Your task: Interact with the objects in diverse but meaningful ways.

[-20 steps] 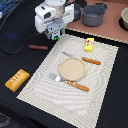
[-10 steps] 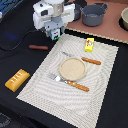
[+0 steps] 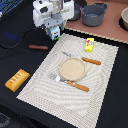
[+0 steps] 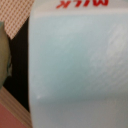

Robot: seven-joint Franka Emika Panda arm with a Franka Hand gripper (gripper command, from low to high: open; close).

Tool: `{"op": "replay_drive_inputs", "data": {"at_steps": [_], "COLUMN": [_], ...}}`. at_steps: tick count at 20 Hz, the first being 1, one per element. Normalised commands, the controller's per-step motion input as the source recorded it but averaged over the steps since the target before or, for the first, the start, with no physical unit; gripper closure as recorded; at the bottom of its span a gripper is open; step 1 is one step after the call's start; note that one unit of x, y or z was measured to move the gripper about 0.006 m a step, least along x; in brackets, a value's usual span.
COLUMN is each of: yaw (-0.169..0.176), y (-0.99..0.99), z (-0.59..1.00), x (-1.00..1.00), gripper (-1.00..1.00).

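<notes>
Open around small white carton [image 3: 54, 34], gripper [image 3: 54, 31] hangs above mat's [image 3: 65, 95] far corner, nr sausage [image 3: 38, 47].

My fingers [image 3: 54, 33] open around the white carton [image 3: 54, 34] on the desk [image 3: 15, 105], brown sausage [image 3: 38, 47] just below, placemat [image 3: 45, 82] corners free, plate [image 3: 73, 68] flanked by fork [image 3: 69, 83] and knife [image 3: 85, 59], grey pot [image 3: 94, 14] behind.
</notes>
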Motion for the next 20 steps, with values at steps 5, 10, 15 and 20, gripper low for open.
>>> {"op": "replay_drive_inputs", "data": {"at_steps": [5, 10, 15, 20], "yaw": [0.000, 0.000, -0.042, -0.059], "y": [0.18, 0.17, 0.04, 0.02], "z": [0.00, 0.04, 0.82, 0.98], "x": [0.00, 0.00, -0.39, -0.16], "gripper": [1.00, 1.00, 1.00, 1.00]}}
